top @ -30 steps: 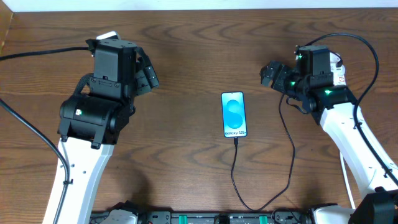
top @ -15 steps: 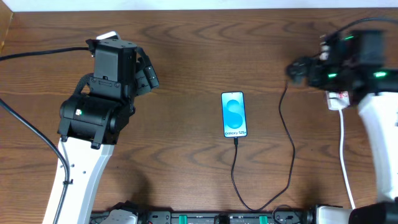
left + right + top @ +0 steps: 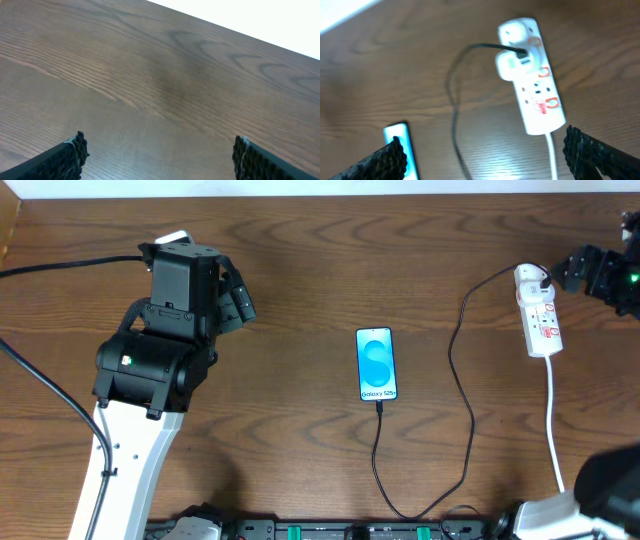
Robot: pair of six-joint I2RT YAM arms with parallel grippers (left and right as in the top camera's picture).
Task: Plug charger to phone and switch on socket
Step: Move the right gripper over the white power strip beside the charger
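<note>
The phone lies flat at the centre of the overhead frame on the dark wooden table, screen up and bright blue, its long side running top to bottom; the charger, a thin black cable, meets the phone's lower edge, drops toward the bottom of the frame, loops to the right and climbs to the upper right; there its white plug head sits in the top end of the socket, a small white strip with red markings lying near the right edge, well apart from the phone; the socket's thick white cord runs down from its lower end toward the bottom right corner; whether its switch is on cannot be told from these views.

The left gripper hangs over bare wood in the upper left of the overhead frame, far from phone and socket; in its wrist view the two ridged black fingertips stand wide apart with nothing but table between them.

The right gripper is at the upper right edge, just beside the plug head and not visibly touching it; in its blurred wrist view the fingertips sit at the lower corners, spread wide and holding nothing, with the socket and plug head above them and the phone at lower left.
</note>
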